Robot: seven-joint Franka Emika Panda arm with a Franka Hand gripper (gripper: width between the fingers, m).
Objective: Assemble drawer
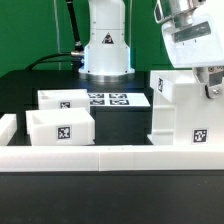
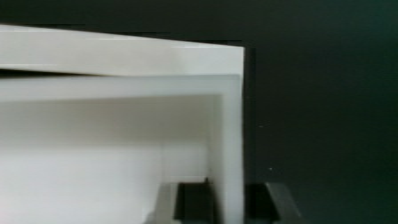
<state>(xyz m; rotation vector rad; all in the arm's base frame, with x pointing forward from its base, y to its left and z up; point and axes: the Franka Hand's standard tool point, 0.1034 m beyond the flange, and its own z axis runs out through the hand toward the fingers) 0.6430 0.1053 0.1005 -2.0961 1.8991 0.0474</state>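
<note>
Standing at the exterior view's right, the drawer shell [image 1: 178,108] is a tall white box, upright on the black table [image 1: 20,90], with one square tag on its front face. It sits just behind the low white border wall [image 1: 110,157].

Exterior view, further items:
- Front tray [image 1: 58,128]: small and white, at the exterior view's left, just behind the border wall, with a tag on its near face. Its open top shows only its own white inner walls.
- Rear tray [image 1: 68,98]: behind the front tray and close to it. Its inside is hidden from this angle.
- Marker board [image 1: 110,100]: lies flat between the rear tray and the shell.
- Robot base [image 1: 106,45]: at the back centre.
- Gripper [image 1: 211,88]: hangs at the shell's upper near edge, toward the right. The finger spacing is unreadable from here.

Wrist view, items not seen from outside:
- The shell [image 2: 107,120] fills the left and middle of the frame at close range, with one thin upright wall edge-on and a hollow white inside beside it.
- The gripper [image 2: 233,205] shows two dark fingers [image 2: 189,206] set narrowly, one on each side of that wall. A dark sliver shows between the wall and one finger. Whether the fingers clamp the wall cannot be told.
</note>
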